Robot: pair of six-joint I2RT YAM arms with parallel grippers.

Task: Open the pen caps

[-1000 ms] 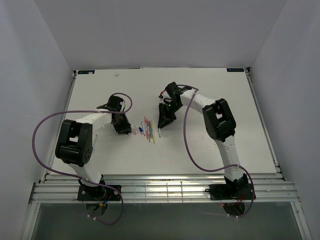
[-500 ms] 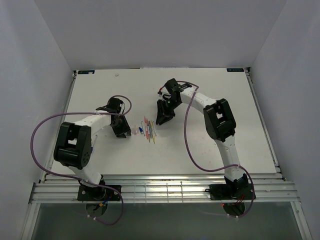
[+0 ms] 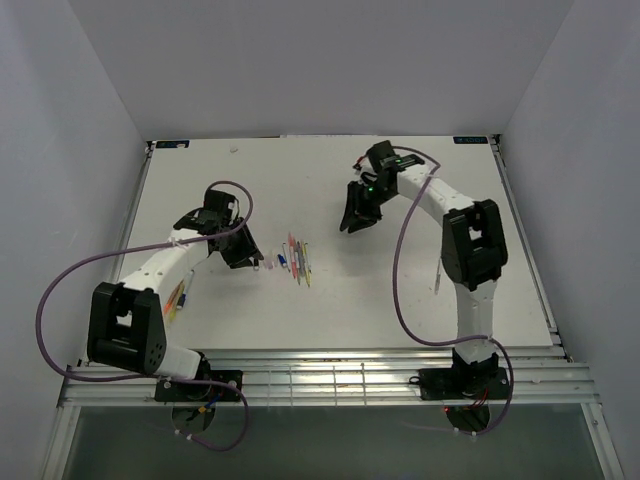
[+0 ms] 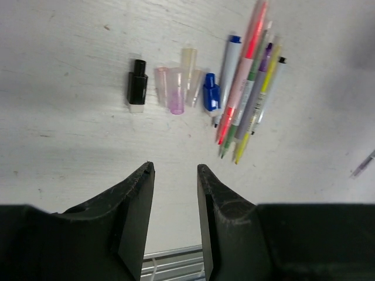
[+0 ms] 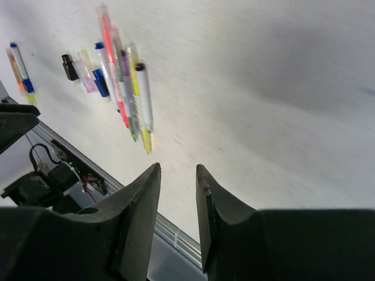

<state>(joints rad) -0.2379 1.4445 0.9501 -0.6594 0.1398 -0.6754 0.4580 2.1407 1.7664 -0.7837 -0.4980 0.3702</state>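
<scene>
pens [image 4: 249, 88] bunched on counter [image 4: 70, 146], look uncapped | caps [image 4: 176, 88] in a row just beside them, guessing parked there once off | left jaws and right jaws: narrow gap, empty, hovering off the pens

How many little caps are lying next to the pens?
6: a black cap farthest from the pens, then a pale pink cap, a purple-pink cap, a cream cap, another pale clear cap and a blue cap nearest them. The clear ones overlap, so another may hide.
</scene>
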